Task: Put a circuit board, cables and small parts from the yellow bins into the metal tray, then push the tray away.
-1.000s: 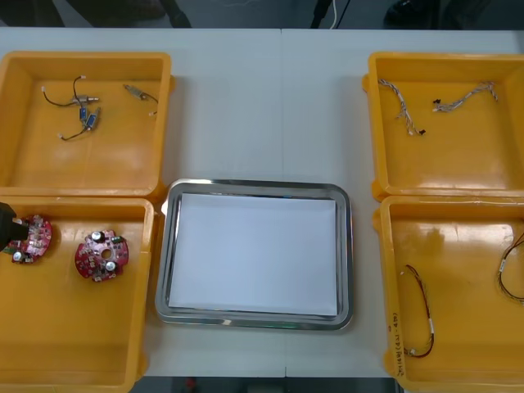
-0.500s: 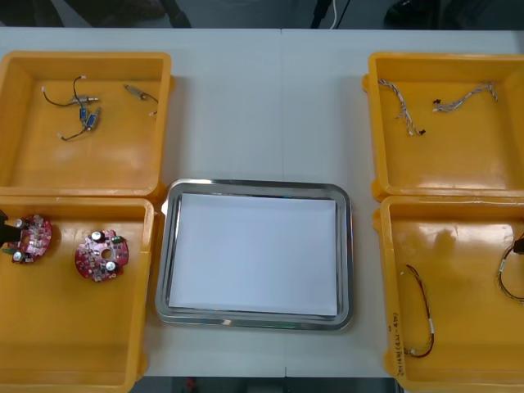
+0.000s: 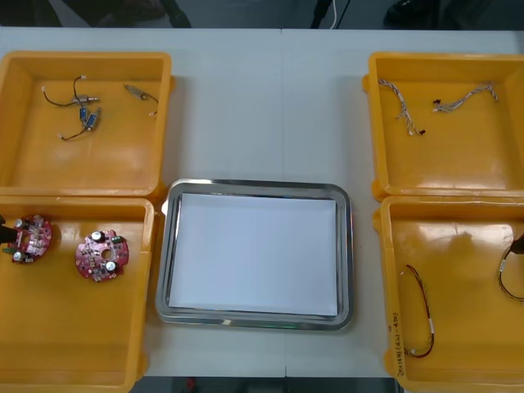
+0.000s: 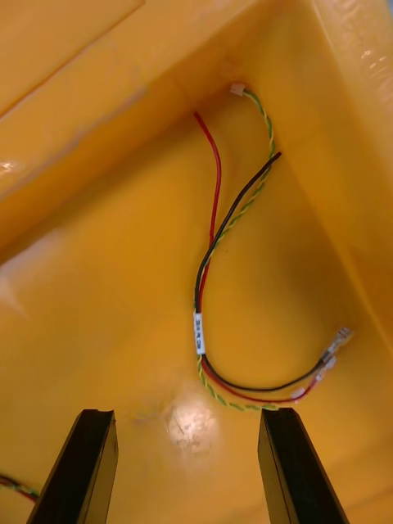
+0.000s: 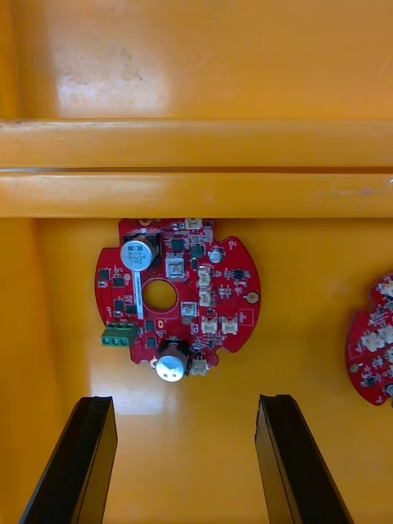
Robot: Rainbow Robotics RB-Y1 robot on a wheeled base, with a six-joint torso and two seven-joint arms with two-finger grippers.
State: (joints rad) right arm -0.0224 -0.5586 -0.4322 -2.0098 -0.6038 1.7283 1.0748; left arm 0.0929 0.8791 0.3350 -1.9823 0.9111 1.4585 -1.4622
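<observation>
Light table (image 3: 262, 106) lies below my arms, and a metal tray (image 3: 258, 185), white inside, sits in the middle of it. My left gripper (image 5: 187, 401) hangs over the near left bin (image 5: 196, 458). Its two black fingers (image 5: 90, 458) stand wide apart and hold nothing. A round red circuit board (image 5: 176, 299) lies flat on the bin floor just ahead of the fingertips, in line with the gap between them and close to the bin wall. It does not touch my fingers. A second board (image 5: 372, 344) lies off to one side, apart from the first. My right gripper (image 4: 187, 413) hangs over the near right bin (image 4: 98, 311). Its fingers (image 4: 282, 467) are wide apart too, with nothing between them. A cable (image 4: 199, 332) of red, black and yellow-green wires lies on the bin floor just ahead of the fingertips, and it runs away from me beside the bin wall. Far from both grippers, the far left bin (image 3: 106, 164) holds small metal parts (image 3: 86, 119) on black wires, and the far right bin (image 3: 442, 164) holds twisted pale cables (image 3: 463, 97)
</observation>
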